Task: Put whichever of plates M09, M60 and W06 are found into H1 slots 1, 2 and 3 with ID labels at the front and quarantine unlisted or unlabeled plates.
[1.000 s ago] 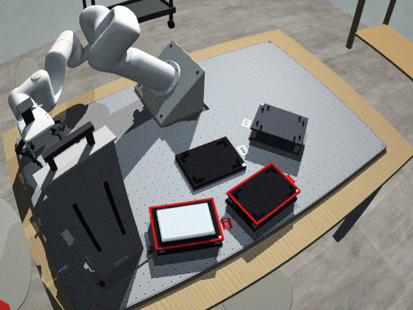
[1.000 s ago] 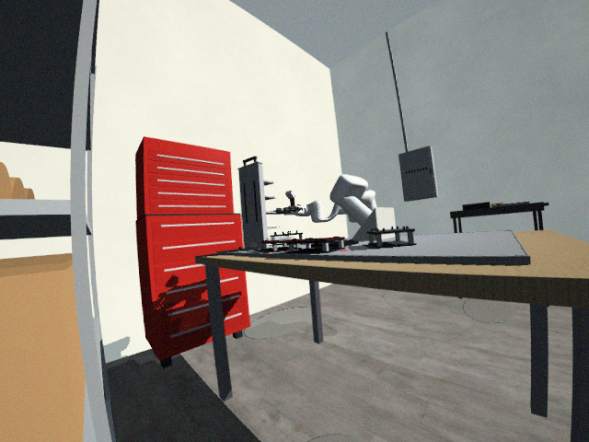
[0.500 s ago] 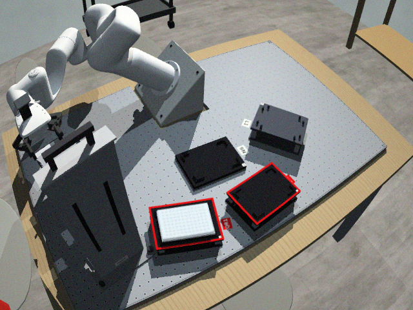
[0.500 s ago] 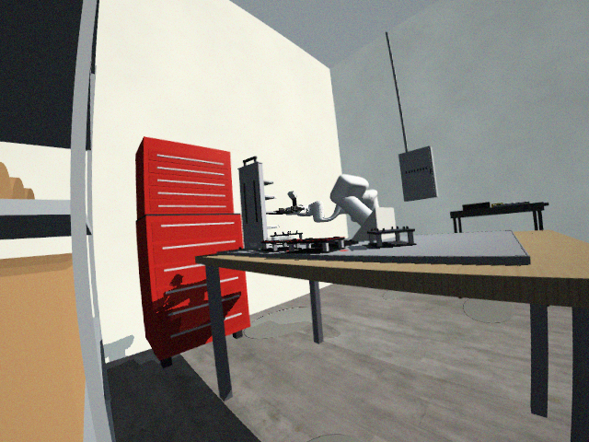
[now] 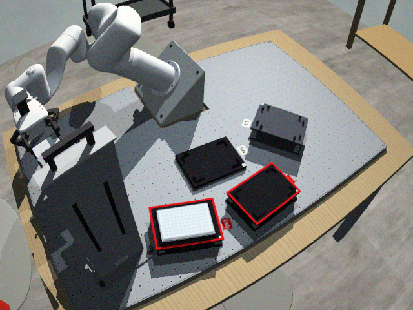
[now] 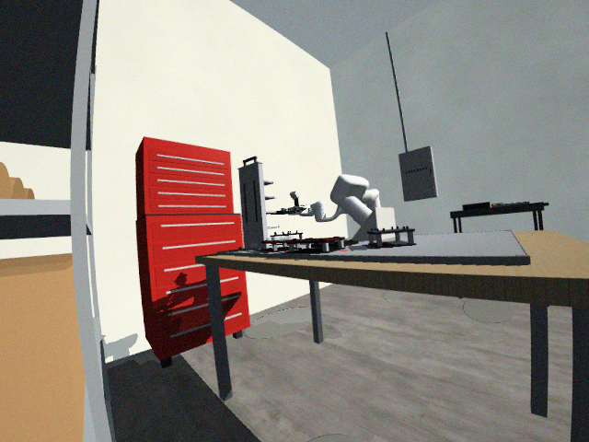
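Reaching out level from its base, the arm (image 5: pixel 110 50) has its gripper (image 5: pixel 35 128) open and empty beside hotel H1 (image 6: pixel 250 204).

Red tool cabinet (image 6: pixel 190 238) w/ drawers stands by the cream wall, just beside the wooden table (image 6: pixel 547 275). Grey box (image 6: pixel 417 172) hangs on a thin rod nr the back wall; dark bench (image 6: pixel 499 209) behind the table's far end. Black wheeled cart (image 5: pixel 156 13) on the floor behind the table; wooden shelf (image 5: pixel 386 40) at the far right corner.
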Controlling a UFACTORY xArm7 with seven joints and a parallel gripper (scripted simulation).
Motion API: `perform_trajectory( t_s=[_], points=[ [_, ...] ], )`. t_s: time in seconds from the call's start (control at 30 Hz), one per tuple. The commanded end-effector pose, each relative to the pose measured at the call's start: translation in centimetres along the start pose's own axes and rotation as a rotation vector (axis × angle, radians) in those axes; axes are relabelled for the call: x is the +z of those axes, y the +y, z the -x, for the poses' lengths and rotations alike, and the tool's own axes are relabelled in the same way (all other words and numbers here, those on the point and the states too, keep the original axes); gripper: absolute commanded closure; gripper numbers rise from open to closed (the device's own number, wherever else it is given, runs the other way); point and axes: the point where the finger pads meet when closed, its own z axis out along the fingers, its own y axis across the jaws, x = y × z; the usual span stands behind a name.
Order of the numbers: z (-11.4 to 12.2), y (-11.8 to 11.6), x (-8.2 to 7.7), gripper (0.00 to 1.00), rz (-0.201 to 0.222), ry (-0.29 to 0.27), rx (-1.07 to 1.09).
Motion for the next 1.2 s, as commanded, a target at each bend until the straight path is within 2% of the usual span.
perform_trajectory(
  t_s=[0.0,0.27,0.77,1.17],
  points=[
    [-0.1,0.0,-0.5,1.00,-0.001,-0.001,-0.002],
    [-0.1,0.0,-1.8,1.00,-0.001,-0.002,-0.002],
    [-0.1,0.0,-1.8,1.00,-0.001,-0.002,-0.002],
    [1.6,0.0,-1.8,1.00,-0.001,-0.001,-0.002]
  ],
)
